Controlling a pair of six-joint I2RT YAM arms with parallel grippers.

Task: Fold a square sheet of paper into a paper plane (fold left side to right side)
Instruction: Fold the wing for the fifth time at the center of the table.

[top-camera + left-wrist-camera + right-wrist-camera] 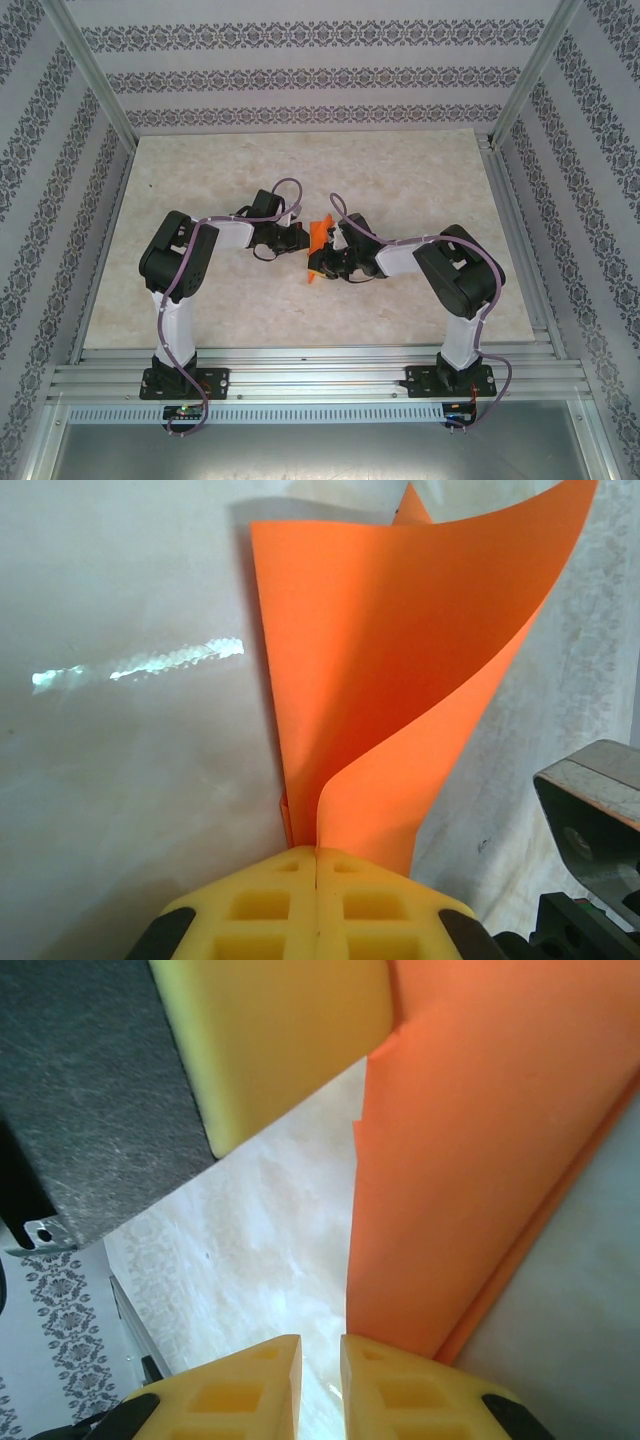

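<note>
**Marbled table, orange sheet held on edge between two arms**

Setting: pale marbled table [200, 300] inside an aluminium frame [95, 85], with patterned walls [300, 80] on three sides. Both arms reach in to meet near the middle of the surface.

Item 1, square sheet of paper [400, 680]: bright orange, unmarked. It is lifted off the table at mid-surface between the two grippers, standing on edge and curling over itself in a loose, open roll. No sharp crease is visible.

Item 2, left gripper [317, 900]: yellow pads pressed fully together, with the lower edge of the sheet pinched between them.

Item 3, right gripper [320, 1380]: fingers nearly together, leaving a narrow slit. Bare table shows through the slit and nothing sits in it. The sheet runs just beside the outer face of one finger. Whether they touch cannot be told.

Risks, as judged:
- The sheet is gripped at one small spot. The free curl may flop or twist as it is carried across, so the edges would land out of line and the fold would be crooked.
- Pressing down while the paper is bowed could set a stray crease.
- The right fingers sit close alongside and may nudge or crumple the thin paper, or knock into the left gripper.
- A sideways tug against the pinch could slip or tear the sheet.
</note>
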